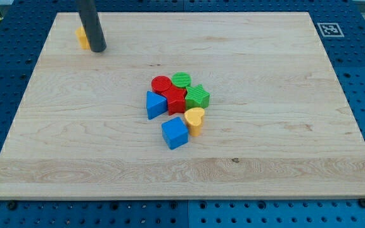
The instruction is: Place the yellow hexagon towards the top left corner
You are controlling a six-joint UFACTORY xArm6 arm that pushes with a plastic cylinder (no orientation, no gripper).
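The yellow hexagon (82, 37) lies near the board's top left corner, partly hidden behind the dark rod. My tip (98, 49) rests on the board just to the right of it, touching or nearly touching its right side. The other blocks lie in a cluster at the board's middle, far from the tip.
The cluster holds a red cylinder (161, 84), a green cylinder (182, 79), a red star-like block (176, 100), a green star-like block (198, 96), a blue triangle (155, 104), a yellow heart (195, 119) and a blue cube (175, 132). A marker tag (329, 29) sits at the top right.
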